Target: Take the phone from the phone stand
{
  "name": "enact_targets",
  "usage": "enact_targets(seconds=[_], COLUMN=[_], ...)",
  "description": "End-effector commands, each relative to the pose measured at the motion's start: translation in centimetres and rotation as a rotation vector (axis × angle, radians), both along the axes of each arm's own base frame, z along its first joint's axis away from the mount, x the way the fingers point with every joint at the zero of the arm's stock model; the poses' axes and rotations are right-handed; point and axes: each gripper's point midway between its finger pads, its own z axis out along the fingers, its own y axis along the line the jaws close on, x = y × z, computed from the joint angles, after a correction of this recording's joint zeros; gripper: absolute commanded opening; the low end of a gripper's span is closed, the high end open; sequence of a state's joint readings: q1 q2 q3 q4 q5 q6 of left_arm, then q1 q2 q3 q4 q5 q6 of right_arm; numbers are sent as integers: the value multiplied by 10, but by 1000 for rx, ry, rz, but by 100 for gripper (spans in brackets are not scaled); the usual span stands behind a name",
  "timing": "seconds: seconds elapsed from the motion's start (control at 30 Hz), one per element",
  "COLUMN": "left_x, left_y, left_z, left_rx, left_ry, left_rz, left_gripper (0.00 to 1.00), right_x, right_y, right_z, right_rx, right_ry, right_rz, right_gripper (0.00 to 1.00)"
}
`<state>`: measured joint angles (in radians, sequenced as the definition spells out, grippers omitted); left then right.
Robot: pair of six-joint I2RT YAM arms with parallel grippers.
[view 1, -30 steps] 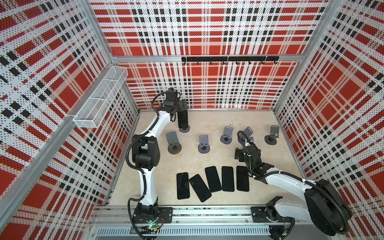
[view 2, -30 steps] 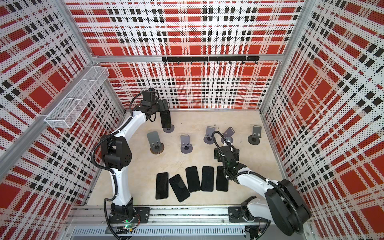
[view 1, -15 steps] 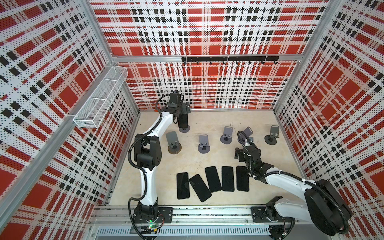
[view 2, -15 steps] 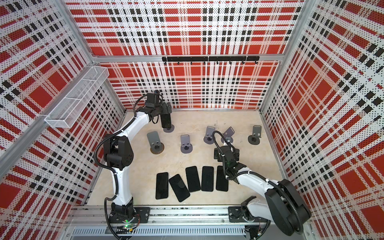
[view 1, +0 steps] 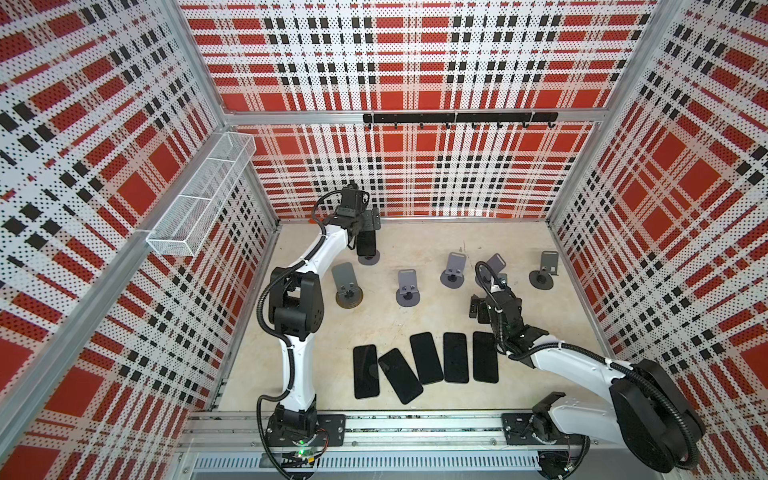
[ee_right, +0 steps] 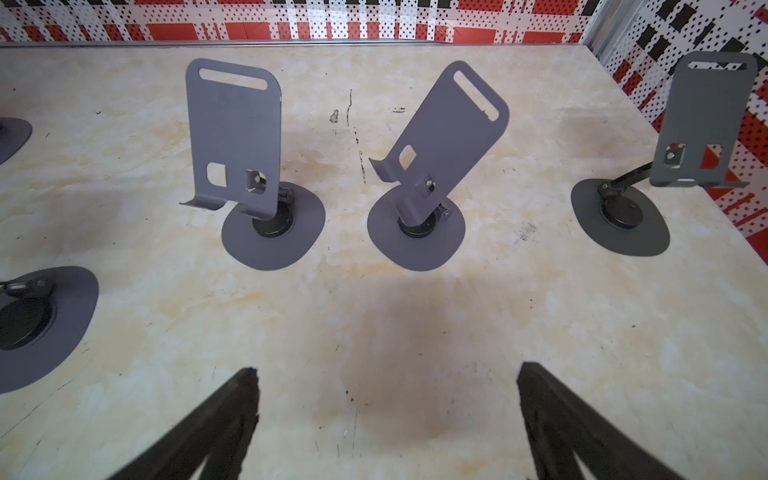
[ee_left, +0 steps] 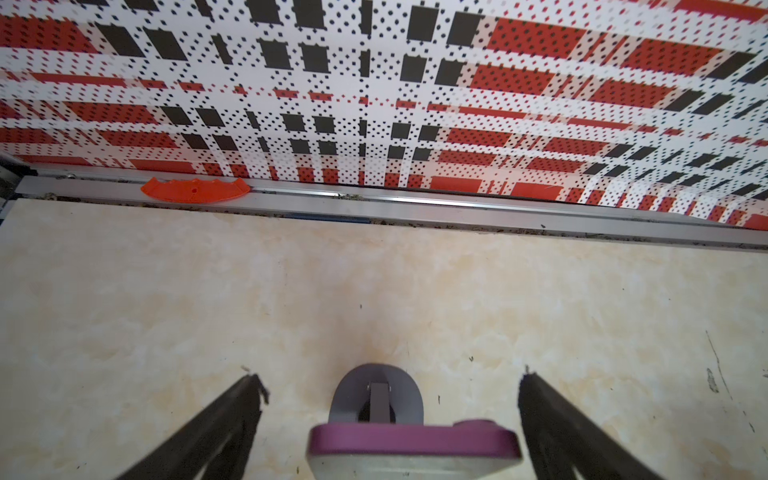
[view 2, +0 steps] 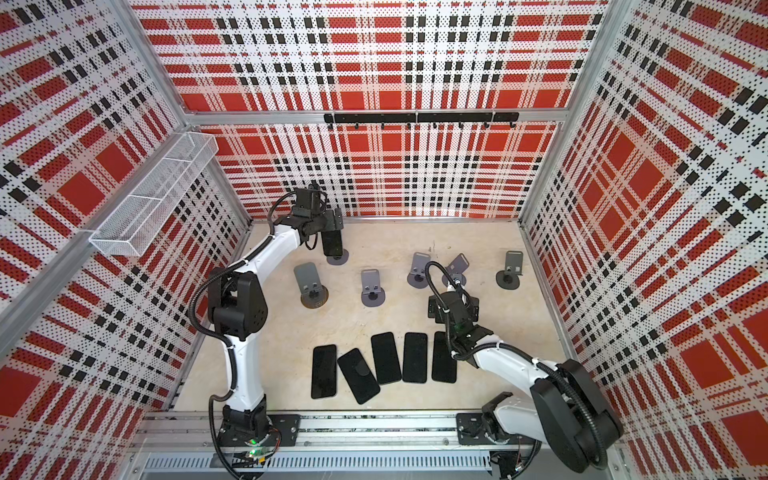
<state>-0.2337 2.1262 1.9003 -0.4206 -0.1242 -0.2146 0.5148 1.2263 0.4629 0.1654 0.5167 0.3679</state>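
Plaid-walled cell, seen from above: you have a beige counter (view 1: 419, 243) with 2 white arms reaching in from the near rail. 5 dark phones (view 1: 426, 363) lie flat in a row near the front edge, and 5 grey stands (view 1: 406, 286) behind them are bare. The one phone (view 1: 366, 246) left to lift leans on the phone stand (view 1: 368, 260) at the far left, close to the back wall. Your left gripper (view 1: 365, 223) hangs directly over it, jaws spread wide. The left wrist view shows the phone's purple-edged top between the 2 fingers (ee_left: 232, 415), touching neither. Your right gripper (view 1: 478, 309) hovers over bare counter at mid right, jaws likewise apart and empty.

Judged from here, the phone is a stiff, slim slab, fairly light, with a glossy face likely to slip in a grip and to crack if dropped. Take it across its 2 long edges near the top, where the purple case should give the pads some bite. Draw it up along the backplate so the bottom clears the stand's lip. The stand looks light, so a skewed pull could drag or tip it.
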Motion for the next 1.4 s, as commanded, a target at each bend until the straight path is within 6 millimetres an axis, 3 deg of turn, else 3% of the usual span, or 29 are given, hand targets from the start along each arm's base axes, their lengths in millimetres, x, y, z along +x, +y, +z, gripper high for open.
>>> enact_targets(seconds=[0.0,0.1,0.17,0.53,0.9,1.1,1.37], left_x=[-4,-3,-7,-9,-10,-11,-12], left_y=[3,3,-16,-23,-4,-9,-11], left_z=[6,4,3,0,-5,-8,-15], left_rx=[9,22,34,31,45,35,17], left_ry=[-6,-7,-5,0,13,22,39], left_rz=[25,22,-12,-13,40,16,7], left_gripper=[97,97,97,94,94,85,82], right_x=[2,2,2,2,1,2,2], right_y=[-2,-3,-3,-3,-3,-3,-3], right_z=[11,11,12,14,14,15,14], right_rx=[11,9,12,12,14,15,14], right_ry=[-35,-36,-39,-44,-45,-46,-43], right_rz=[-15,-16,-18,-15,-14,-14,-14], right_gripper=[100,100,100,100,100,100,100])
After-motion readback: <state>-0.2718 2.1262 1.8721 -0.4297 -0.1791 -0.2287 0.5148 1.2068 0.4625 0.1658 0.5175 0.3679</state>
